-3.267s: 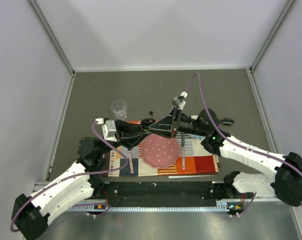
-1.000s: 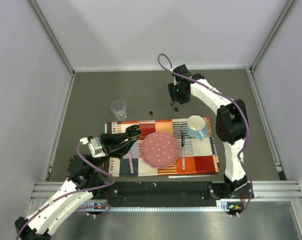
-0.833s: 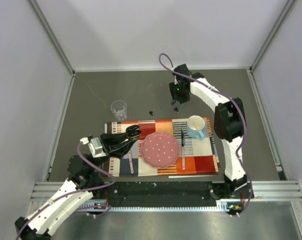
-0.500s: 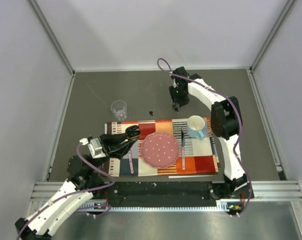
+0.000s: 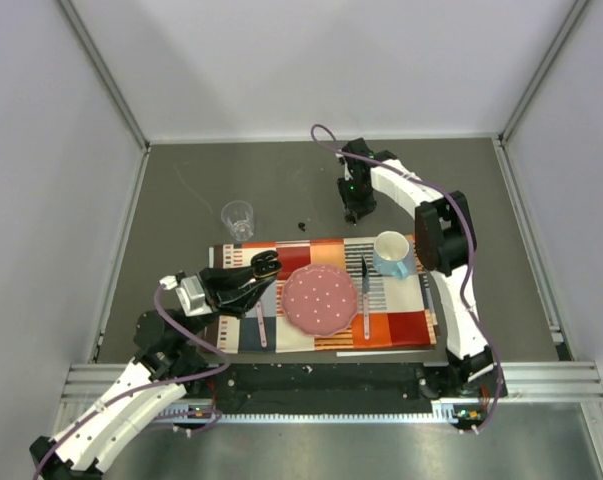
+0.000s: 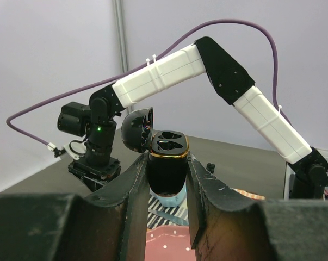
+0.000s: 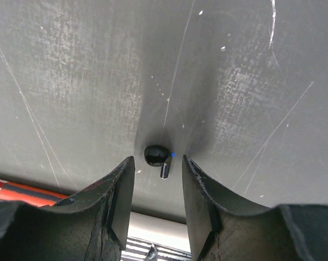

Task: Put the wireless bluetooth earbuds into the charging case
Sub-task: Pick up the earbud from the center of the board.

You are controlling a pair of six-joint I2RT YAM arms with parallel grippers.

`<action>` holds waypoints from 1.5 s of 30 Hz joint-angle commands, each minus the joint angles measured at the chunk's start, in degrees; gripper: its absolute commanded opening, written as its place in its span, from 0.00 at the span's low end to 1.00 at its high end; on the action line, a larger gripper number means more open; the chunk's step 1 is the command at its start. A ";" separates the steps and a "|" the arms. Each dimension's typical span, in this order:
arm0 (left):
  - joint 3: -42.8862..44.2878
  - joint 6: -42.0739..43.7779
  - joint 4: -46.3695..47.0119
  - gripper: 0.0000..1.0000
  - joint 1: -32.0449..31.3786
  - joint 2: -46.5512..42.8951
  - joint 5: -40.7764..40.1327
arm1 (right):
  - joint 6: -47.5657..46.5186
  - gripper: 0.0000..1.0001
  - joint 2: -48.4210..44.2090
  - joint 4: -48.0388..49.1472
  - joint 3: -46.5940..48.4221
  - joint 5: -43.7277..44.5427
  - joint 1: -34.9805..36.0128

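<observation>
Left wrist view: the left jaws are clamped on the case point(image 6: 167, 167), one finger on each side of its dark body. The case stands upright with its lid point(image 6: 136, 130) swung open to the left, and both sockets on top show.

In the right wrist view, the right jaws point down at the bench point(image 7: 251, 81) and stand apart. One earbud point(image 7: 156, 154) lies on the bench in the gap between them, with a sliver of bare bench on each side, so neither finger touches it.

In the top view, these jaws are at the far middle of the bench, beyond the striped mat point(image 5: 401, 325) that carries a plate point(image 5: 321, 300) and a blue mug point(image 5: 391, 253). A second small dark bud point(image 5: 301, 225) lies just past the mat's far edge, near a clear cup point(image 5: 238, 216). The case hangs over the mat's left part.
</observation>
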 commanded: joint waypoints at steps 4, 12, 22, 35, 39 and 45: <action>2.49 0.99 0.23 0.00 0.09 -1.21 -0.60 | -0.37 0.40 1.85 -0.58 3.26 0.99 -0.14; 2.14 0.91 0.49 0.00 0.18 -1.39 -0.69 | -0.46 0.38 2.82 -0.67 3.35 1.61 -0.14; 1.88 0.64 -0.83 0.00 0.09 -2.97 -1.13 | -0.81 0.31 3.17 -0.84 3.00 1.61 0.04; 1.35 0.20 0.14 0.00 0.09 -2.62 -1.22 | -0.55 0.32 3.61 -1.02 3.79 1.52 0.04; 1.26 -0.06 0.23 0.00 0.18 -2.53 -1.48 | -0.63 0.25 3.96 -1.02 3.88 1.26 0.04; 1.26 -0.24 0.31 0.00 0.09 -2.27 -1.74 | -0.46 0.23 4.23 -1.10 4.06 0.81 0.04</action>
